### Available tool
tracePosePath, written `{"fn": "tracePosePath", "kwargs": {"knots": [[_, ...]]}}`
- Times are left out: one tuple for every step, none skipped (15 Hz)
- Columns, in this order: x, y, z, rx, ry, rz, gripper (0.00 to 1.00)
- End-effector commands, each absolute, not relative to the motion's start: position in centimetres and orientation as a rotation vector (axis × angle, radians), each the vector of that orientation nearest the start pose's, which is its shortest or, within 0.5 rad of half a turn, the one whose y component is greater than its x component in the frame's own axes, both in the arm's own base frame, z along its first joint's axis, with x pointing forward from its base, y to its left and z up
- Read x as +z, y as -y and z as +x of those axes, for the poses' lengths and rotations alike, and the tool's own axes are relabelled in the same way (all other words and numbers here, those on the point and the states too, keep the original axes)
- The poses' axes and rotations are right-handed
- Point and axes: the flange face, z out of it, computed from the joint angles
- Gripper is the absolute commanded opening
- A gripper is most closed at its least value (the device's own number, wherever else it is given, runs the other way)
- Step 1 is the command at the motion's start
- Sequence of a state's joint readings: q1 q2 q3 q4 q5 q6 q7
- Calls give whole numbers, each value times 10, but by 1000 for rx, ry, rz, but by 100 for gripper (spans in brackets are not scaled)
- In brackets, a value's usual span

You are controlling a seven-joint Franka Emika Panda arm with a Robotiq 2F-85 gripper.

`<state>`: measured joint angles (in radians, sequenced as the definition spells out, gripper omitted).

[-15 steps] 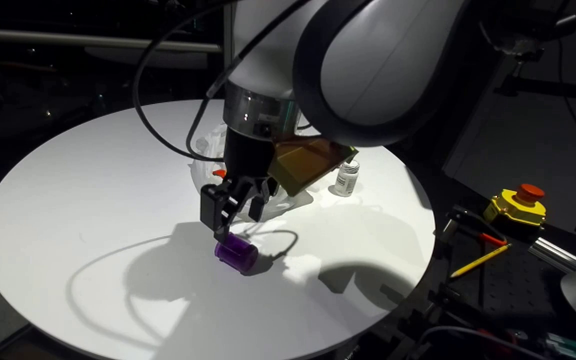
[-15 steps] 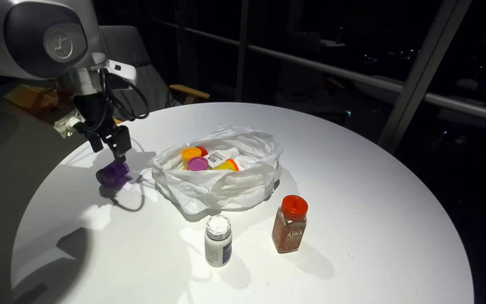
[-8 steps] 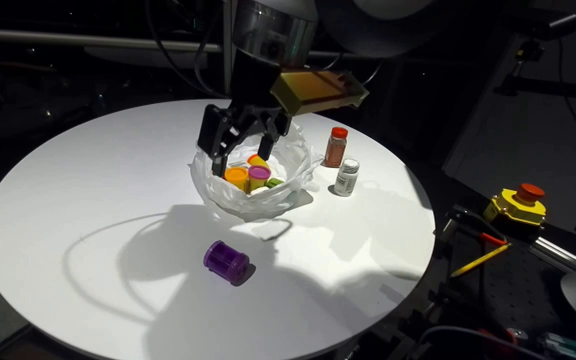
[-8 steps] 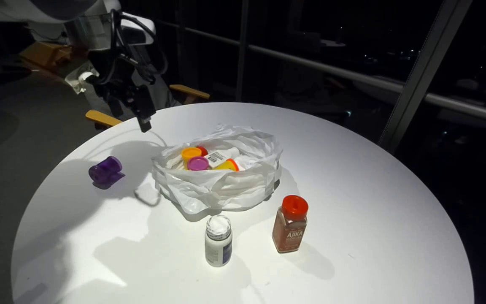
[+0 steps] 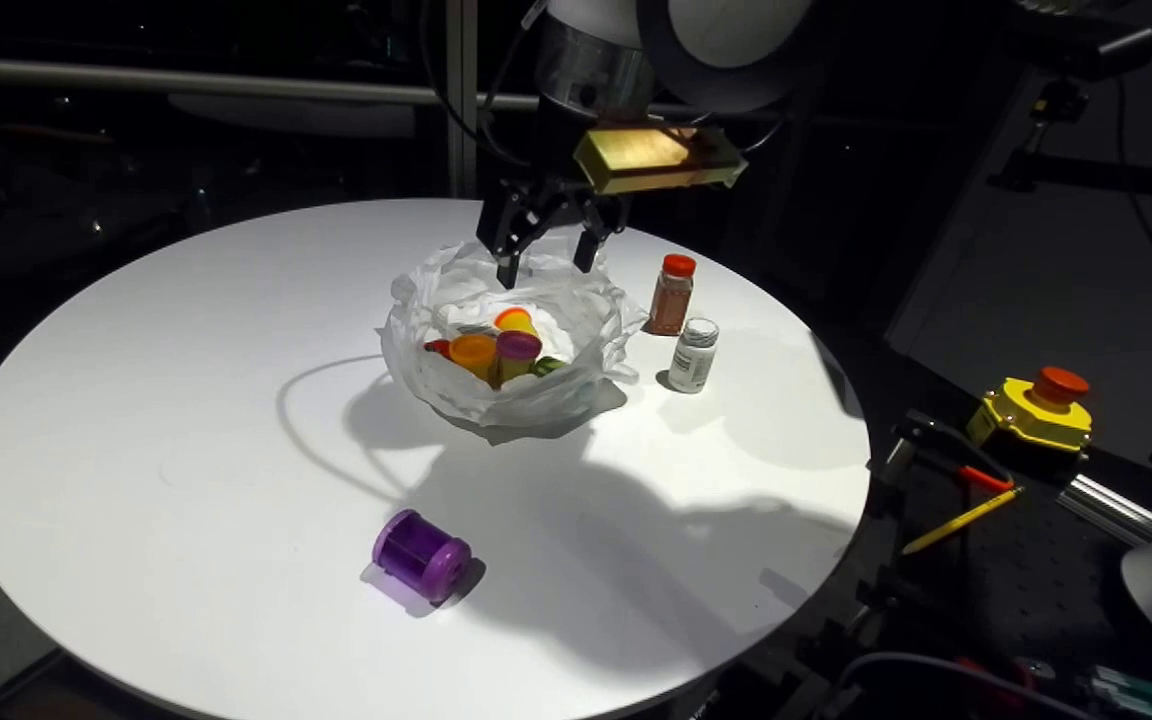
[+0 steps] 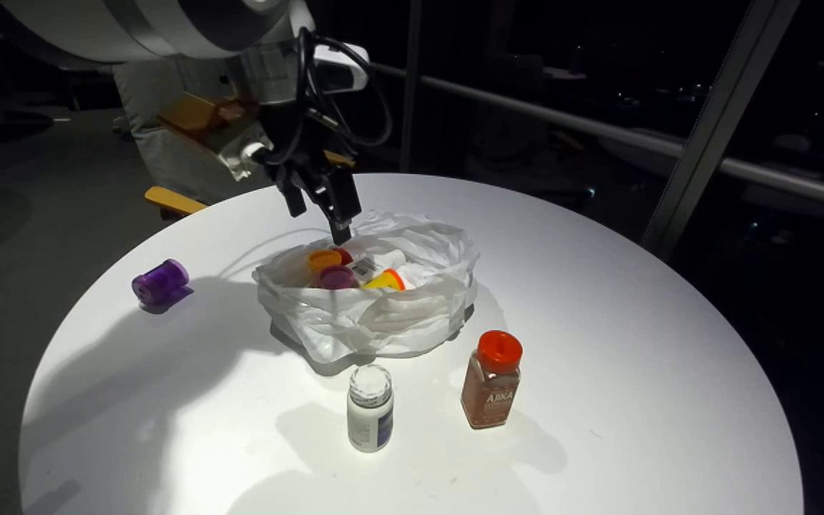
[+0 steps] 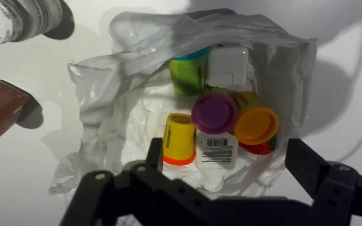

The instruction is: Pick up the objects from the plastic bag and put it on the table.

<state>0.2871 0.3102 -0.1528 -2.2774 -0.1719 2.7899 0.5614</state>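
Observation:
My gripper point(image 7: 225, 147) is open above the white plastic bag point(image 6: 383, 322), with nothing held between its fingers. Inside the bag the wrist view shows a purple-lidded tub point(image 7: 215, 113), an orange-lidded tub point(image 7: 256, 125), a yellow tub point(image 7: 179, 139), a green tub point(image 7: 188, 75), a white box point(image 7: 228, 66), a white bottle with a barcode point(image 7: 217, 150) and a partly hidden red item point(image 7: 258, 148). On the white table point(image 5: 186, 400) lies a purple container point(image 5: 423, 555), on its side. A white jar point(image 6: 370, 411) and a red-capped bottle point(image 6: 492, 383) stand upright beside the bag.
Off the table's edge, an exterior view shows a yellow-and-red device point(image 5: 1036, 415) and a yellow pencil point(image 5: 963, 520). A chair armrest point(image 6: 174, 200) sits close to the rim. The bag's crumpled walls rise around the items.
From low at the purple container, the gripper has come away, risen and moved over the bag. The container has shifted farther from the bag and now lies apart from the gripper.

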Motion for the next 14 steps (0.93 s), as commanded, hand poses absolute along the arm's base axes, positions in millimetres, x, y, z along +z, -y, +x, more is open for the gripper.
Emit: {"fn": "tracePosePath", "kwargs": {"knots": [[234, -73, 566, -365, -446, -3146, 100], [230, -72, 569, -364, -449, -3149, 100], [226, -71, 571, -360, -447, -3157, 100], [222, -70, 574, -356, -446, -3161, 100], [216, -69, 577, -349, -448, -3167, 100], [210, -66, 580, -348, -451, -3179, 100], [203, -62, 584, -349, -456, -3189, 100], [196, -57, 589, -353, -468, -3206, 100], [191, -50, 593, -360, -482, -3219, 100], [185, -44, 598, -358, -497, -3223, 100], [179, -37, 603, -352, -518, -3224, 100], [174, -33, 607, -345, -534, -3217, 100], [170, -30, 611, -342, -550, -3210, 100], [167, -31, 614, -331, -558, -3192, 100]]}}
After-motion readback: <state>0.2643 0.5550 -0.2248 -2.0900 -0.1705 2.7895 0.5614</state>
